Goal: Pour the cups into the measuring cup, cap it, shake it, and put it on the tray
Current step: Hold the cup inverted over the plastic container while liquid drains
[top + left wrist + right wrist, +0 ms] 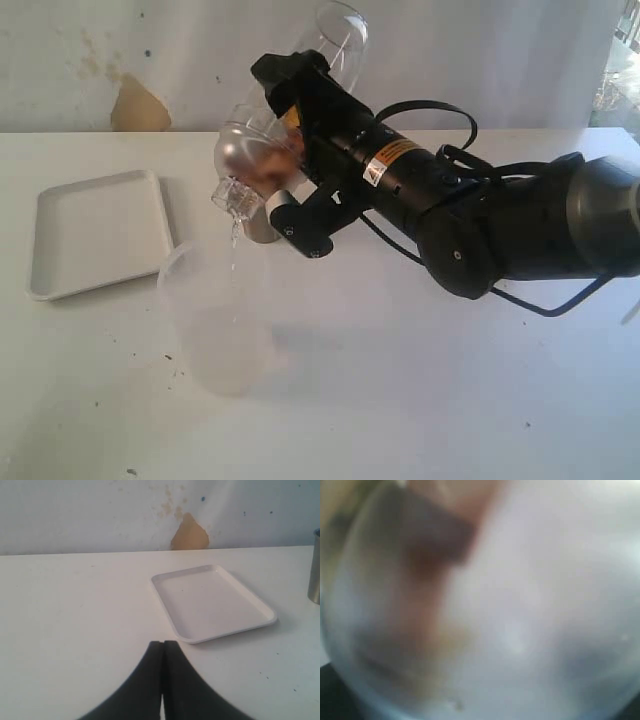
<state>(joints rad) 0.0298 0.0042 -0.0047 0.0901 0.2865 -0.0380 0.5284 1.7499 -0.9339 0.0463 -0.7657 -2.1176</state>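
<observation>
My right gripper [290, 150] is shut on a clear bottle-like cup [300, 110], which is held tilted above the table with its narrower rounded end down. A thin stream of water falls from that end into the frosted translucent measuring cup [215, 325] below. Blurred clear plastic of the bottle-like cup [520, 605] fills the right wrist view. A brown blur [268, 165] shows through its wall; I cannot tell if it is the wooden cup. The steel tumbler [260, 228] stands behind, half hidden, and shows again as the tumbler [315, 570]. My left gripper [163, 643] is shut and empty, near the white tray [212, 602].
The tray [95, 230] lies empty at the left of the white table. A pale wall with a brown patch [138, 108] runs along the table's far edge. The right arm [500, 225] reaches across from the right.
</observation>
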